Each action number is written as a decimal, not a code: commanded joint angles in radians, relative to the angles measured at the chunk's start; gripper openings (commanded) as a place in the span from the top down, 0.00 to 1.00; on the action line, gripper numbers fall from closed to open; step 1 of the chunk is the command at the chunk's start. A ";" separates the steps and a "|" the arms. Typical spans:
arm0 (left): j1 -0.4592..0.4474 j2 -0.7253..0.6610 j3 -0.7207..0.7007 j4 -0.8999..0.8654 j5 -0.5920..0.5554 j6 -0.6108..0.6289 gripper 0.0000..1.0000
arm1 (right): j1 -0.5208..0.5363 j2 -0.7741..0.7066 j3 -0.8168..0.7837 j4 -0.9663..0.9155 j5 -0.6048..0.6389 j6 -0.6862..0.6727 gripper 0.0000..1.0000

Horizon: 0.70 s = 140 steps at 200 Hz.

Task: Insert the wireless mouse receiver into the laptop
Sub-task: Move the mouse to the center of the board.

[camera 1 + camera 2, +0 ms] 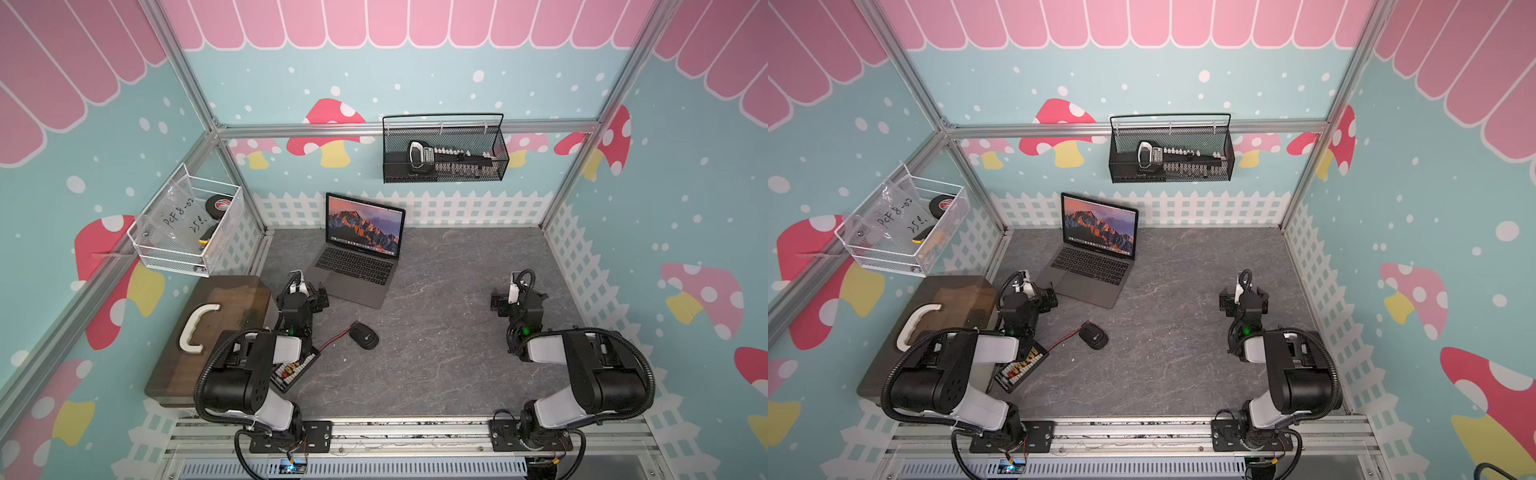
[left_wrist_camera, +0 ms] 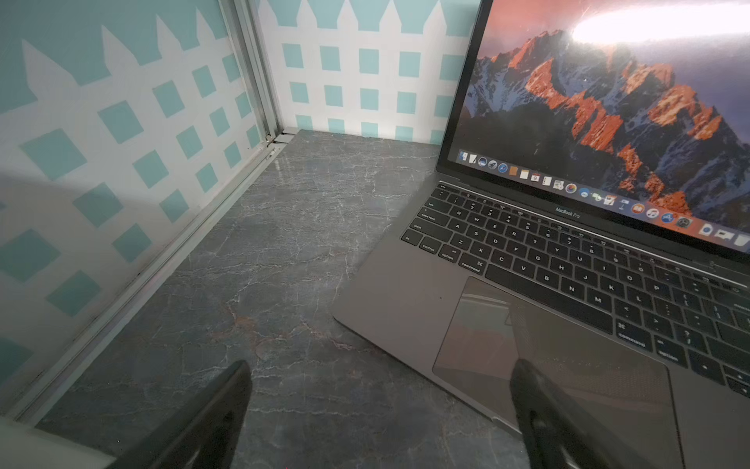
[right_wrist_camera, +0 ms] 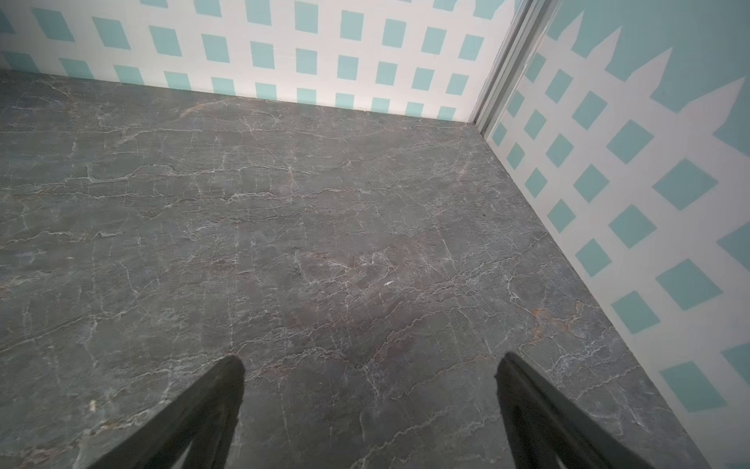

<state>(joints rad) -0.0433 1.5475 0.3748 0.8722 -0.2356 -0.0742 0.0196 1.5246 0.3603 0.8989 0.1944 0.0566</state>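
The left arm [image 1: 249, 374] and right arm [image 1: 590, 374] sit folded by the front edge of the bench [image 3: 324, 203], elbows raised and wrists tipped down toward the back. The laptop [image 1: 353, 266], slim dark-grey metal with black keys, stands open near the back left corner. Its long axis runs nearly left to right, and the screen faces the front and slightly left.

The left gripper [image 2: 379, 373] hangs spread wide and empty, one black finger [image 2: 539, 406] over the trackpad, the other over bare bench. The right gripper [image 3: 371, 363] is likewise wide apart, holding nothing, above the grey, veined, stone-look surface toward the right edge.

The wireless mouse receiver [image 1: 366, 339] may be the small dot on the black oval computer mouse [image 1: 359, 332] near the bench's middle, but it is too small to tell.
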 commanded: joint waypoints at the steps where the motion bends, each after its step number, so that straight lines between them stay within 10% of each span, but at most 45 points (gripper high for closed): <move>1: 0.003 -0.010 0.015 0.017 -0.010 0.011 0.00 | -0.001 0.000 -0.003 0.026 0.003 -0.012 0.01; 140: 0.003 -0.012 0.013 0.019 0.005 0.019 0.00 | -0.003 -0.002 -0.006 0.026 -0.001 -0.011 0.01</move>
<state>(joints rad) -0.0433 1.5475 0.3748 0.8722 -0.2356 -0.0742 0.0196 1.5246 0.3603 0.8989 0.1940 0.0566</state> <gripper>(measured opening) 0.999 0.986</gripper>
